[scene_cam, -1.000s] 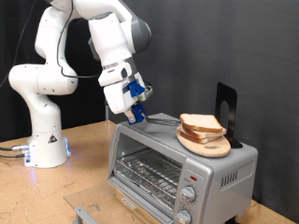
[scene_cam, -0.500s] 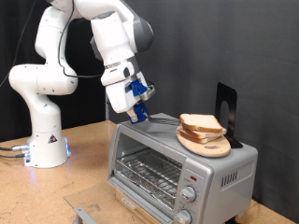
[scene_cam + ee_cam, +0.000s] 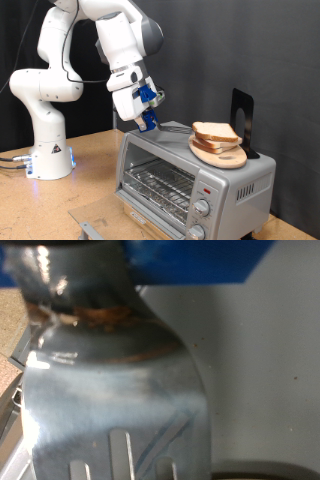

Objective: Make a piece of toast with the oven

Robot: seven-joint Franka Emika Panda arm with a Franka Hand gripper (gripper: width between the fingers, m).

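Exterior view: shows a big white robot arm [image 3: 58,60] on the exterior view's left, bending over from its base on a brown wooden desk [image 3: 92,152].

Next in size, towards the exterior view's right, shows the oven [image 3: 160,160]. Looks like a shiny silver metal box with a glass door and a wire rack seen through the open front. Has two round knobs [image 3: 200,209] and a tiny red light [image 3: 203,188]. Seems open at the door.

On the flat oven top, shows a round wooden board [image 3: 232,159] with a small pile of bread. Finds the piece of toast [image 3: 214,130] at the very top of that pile. Looks flat and nearly square, pale in the middle and brown round the crust. Rests on the other slices [image 3: 205,146].

Seems light, soft and crumbly. Would likely bend or tear if pinched hard. Better to slip something thin and flat under one edge and lift than to squeeze it.

Smaller again, shows a thin grey metal spatula [image 3: 176,127] reaching along the oven top towards the board. Cannot tell if its tip touches the bread.

Wrist view: fills up with the spatula [image 3: 120,390], smooth and shiny, with long slots and a rusty brown mark near the neck.

Last, the blue jaws, just above the oven's top corner on the exterior view's left. Closed tight on the spatula's handle, with no bread in them.
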